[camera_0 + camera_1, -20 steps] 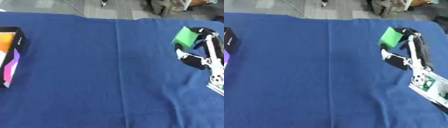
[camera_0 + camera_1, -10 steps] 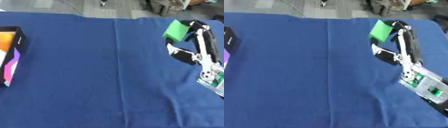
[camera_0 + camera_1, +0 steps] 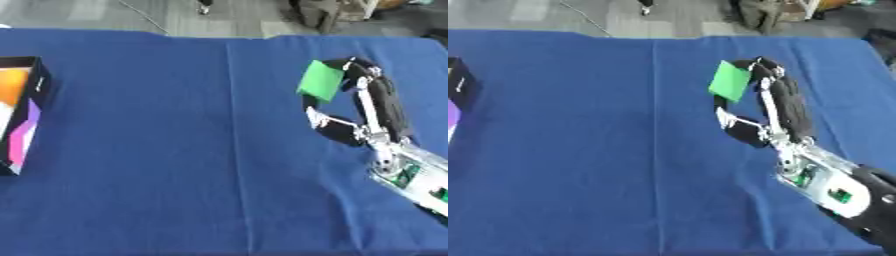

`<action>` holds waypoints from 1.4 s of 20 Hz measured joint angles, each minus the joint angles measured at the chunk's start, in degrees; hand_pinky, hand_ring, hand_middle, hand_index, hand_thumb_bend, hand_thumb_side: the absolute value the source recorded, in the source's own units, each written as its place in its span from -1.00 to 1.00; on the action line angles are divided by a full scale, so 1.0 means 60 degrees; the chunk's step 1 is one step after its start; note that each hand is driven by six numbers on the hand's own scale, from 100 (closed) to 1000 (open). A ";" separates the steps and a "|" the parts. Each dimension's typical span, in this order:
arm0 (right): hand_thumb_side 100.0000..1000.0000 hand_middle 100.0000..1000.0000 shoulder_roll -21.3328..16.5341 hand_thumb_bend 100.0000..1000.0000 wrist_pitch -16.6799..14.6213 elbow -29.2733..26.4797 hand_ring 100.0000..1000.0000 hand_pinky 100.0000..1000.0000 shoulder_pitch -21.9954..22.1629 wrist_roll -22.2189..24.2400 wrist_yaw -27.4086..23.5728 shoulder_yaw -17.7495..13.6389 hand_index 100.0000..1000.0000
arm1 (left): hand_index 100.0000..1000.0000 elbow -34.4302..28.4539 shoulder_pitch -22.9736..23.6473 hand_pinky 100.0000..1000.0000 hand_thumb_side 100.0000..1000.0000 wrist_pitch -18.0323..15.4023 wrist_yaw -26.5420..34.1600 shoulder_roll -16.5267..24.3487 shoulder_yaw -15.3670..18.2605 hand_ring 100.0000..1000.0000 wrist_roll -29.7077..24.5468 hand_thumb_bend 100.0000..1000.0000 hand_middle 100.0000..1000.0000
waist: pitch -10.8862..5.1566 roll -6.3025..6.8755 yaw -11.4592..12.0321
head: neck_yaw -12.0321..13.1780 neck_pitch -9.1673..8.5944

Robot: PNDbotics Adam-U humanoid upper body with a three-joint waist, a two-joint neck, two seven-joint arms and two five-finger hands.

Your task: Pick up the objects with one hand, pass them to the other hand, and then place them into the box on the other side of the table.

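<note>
The right robot hand (image 3: 763, 107) reaches in from the lower right, its fingers curled round a flat green block (image 3: 320, 80) that it holds up above the blue tabletop (image 3: 175, 150), right of the middle. The thumb sits lower, pointing left, against the block's bottom edge. The left robot hand shows in neither view.

At the tabletop's left edge stands the black box (image 3: 21, 112), open at the top, with orange and white things inside and a purple and pink pattern on its side; in the right eye view only its corner shows. Between the block and the box lies a wide stretch of bare blue cloth, with one straight fold line running front to back near the middle and nothing standing on it. The far edge of the tabletop meets a grey floor (image 3: 122, 15), where dark shapes stand near the upper right corner.
</note>
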 measured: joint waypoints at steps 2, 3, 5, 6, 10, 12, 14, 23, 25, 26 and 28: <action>-1.00 0.13 0.0041 -0.81 0.0042 0.0001 -0.01 -0.06 -0.0066 0.0042 0.0272 0.0189 0.11 | 0.66 -0.0001 -0.0278 1.00 0.11 0.0112 -0.0129 0.0241 -0.0205 1.00 -0.0212 -1.00 0.34 | -0.0009 0.0027 0.0012 | 0.0000 0.0044; -1.00 0.13 0.0074 -0.81 0.0058 0.0003 -0.01 -0.07 -0.0093 0.0058 0.0411 0.0286 0.11 | 0.66 -0.0001 -0.0443 1.00 0.11 0.0173 -0.0204 0.0334 -0.0318 1.00 -0.0332 -1.00 0.34 | -0.0014 0.0033 0.0021 | -0.0001 0.0046; -1.00 0.13 0.0104 -0.82 0.0097 0.0003 0.01 -0.06 -0.0149 0.0097 0.0688 0.0493 0.11 | 0.66 -0.0004 -0.0776 1.00 0.11 0.0306 -0.0357 0.0456 -0.0573 1.00 -0.0591 -1.00 0.34 | -0.0016 0.0041 0.0060 | -0.0010 0.0049; -1.00 0.13 0.0137 -0.82 0.0121 0.0004 0.01 -0.06 -0.0158 0.0121 0.0826 0.0607 0.11 | 0.66 -0.0006 -0.0966 1.00 0.10 0.0372 -0.0439 0.0495 -0.0717 1.00 -0.0727 -1.00 0.34 | -0.0016 0.0052 0.0076 | -0.0019 0.0063; -1.00 0.13 0.0186 -0.83 0.0195 0.0022 0.02 -0.06 -0.0225 0.0195 0.1366 0.0974 0.12 | 0.67 -0.0044 -0.1682 0.99 0.11 0.0660 -0.0865 0.0529 -0.1317 1.00 -0.1263 -1.00 0.34 | -0.0017 0.0138 0.0153 | -0.0104 0.0130; -1.00 0.13 0.0211 -0.83 0.0207 0.0024 0.03 -0.03 -0.0232 0.0207 0.1631 0.1126 0.11 | 0.67 -0.0051 -0.2080 0.98 0.12 0.0863 -0.1090 0.0528 -0.1675 1.00 -0.1526 -1.00 0.34 | -0.0017 0.0163 0.0182 | -0.0140 0.0156; -1.00 0.13 0.0236 -0.83 0.0204 0.0024 0.04 0.00 -0.0249 0.0204 0.1902 0.1277 0.11 | 0.67 -0.0052 -0.2504 0.98 0.16 0.1107 -0.1365 0.0509 -0.2083 1.00 -0.1798 -1.00 0.34 | -0.0017 0.0194 0.0200 | -0.0157 0.0162; -1.00 0.14 0.0236 -0.85 0.0108 0.0025 0.11 0.16 -0.0321 0.0108 0.3149 0.1787 0.11 | 0.66 -0.0054 -0.4160 0.95 0.24 0.2287 -0.2509 -0.0264 -0.3726 1.00 -0.3038 -1.00 0.36 | -0.0018 0.0320 0.0295 | -0.0187 0.0257; -1.00 0.13 0.0236 -0.85 0.0104 0.0025 0.12 0.18 -0.0357 0.0104 0.3422 0.1848 0.11 | 0.66 -0.0056 -0.4432 0.94 0.26 0.2483 -0.2740 -0.0413 -0.4005 1.00 -0.3303 -1.00 0.36 | -0.0019 0.0356 0.0332 | -0.0214 0.0296; -1.00 0.13 0.0236 -0.86 0.0106 0.0025 0.12 0.18 -0.0382 0.0106 0.3557 0.1886 0.11 | 0.66 -0.0056 -0.4546 0.94 0.26 0.2570 -0.2853 -0.0469 -0.4135 1.00 -0.3426 -1.00 0.36 | -0.0020 0.0372 0.0349 | -0.0236 0.0301; -1.00 0.14 0.0235 -0.88 0.0127 0.0025 0.10 0.13 -0.0395 0.0127 0.3821 0.1955 0.11 | 0.65 -0.0057 -0.4751 0.92 0.29 0.2724 -0.3116 -0.0601 -0.4400 1.00 -0.3667 -1.00 0.37 | -0.0025 0.0388 0.0365 | -0.0277 0.0353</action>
